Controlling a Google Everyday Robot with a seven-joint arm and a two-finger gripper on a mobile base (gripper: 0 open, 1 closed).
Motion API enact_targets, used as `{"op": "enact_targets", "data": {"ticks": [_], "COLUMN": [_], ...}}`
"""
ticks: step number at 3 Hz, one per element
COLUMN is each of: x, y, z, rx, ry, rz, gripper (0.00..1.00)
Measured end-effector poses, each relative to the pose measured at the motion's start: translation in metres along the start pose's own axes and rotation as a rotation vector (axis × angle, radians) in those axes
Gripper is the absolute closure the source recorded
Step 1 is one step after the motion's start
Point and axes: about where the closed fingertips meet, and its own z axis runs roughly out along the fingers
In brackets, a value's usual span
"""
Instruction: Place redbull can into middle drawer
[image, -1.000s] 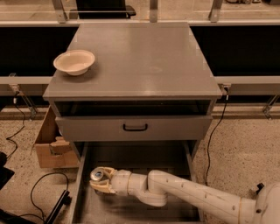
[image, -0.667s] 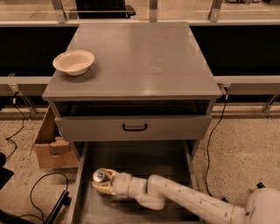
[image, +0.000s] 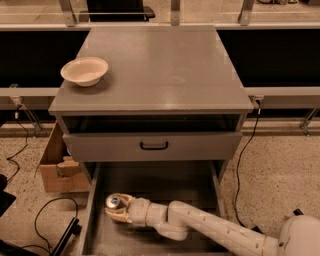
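Well, looks like the putting-down step, almost wrapped up. Nearest first: arm (image: 215, 231) reaching in from the bottom right, gripper (image: 118, 211) down inside the drawer (image: 170, 184), over toward its left wall. Fingers opening round the can (image: 114, 202), shiny top and tab facing up, so upright or close to it. Can't tell whether already sitting on the drawer floor or still just above it. Either way, inside the tray, left side, roughly mid-depth.

Next move, best guess: lower the last bit if needed, finish opening the fingers, then back up and out without clipping the can. Worth going slow, being a tall slim thing and probably tippy. Also worth minding the closed drawer front (image: 210, 146) with the black handle (image: 154, 145), just above and behind, when lifting out. Cardboard box (image: 56, 169) on the floor beside the cabinet, off to the left, not in the way.

Further back: cabinet top (image: 170, 65), bowl (image: 84, 71) near its left edge, well apart from all this.
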Motion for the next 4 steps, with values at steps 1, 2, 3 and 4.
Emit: {"op": "enact_targets", "data": {"ticks": [1,2,3,4], "x": [-0.001,-0.001,-0.002,-0.019], "y": [0.000,0.001,0.002,0.006], "z": [0.000,0.001,0.002,-0.006], "rx": [0.000,-0.002,-0.005,-0.003], "ry": [0.000,-0.001,-0.002,0.030], "rz": [0.000,0.000,0.000,-0.009], "gripper": [0.35,0.13,0.00,0.00]}}
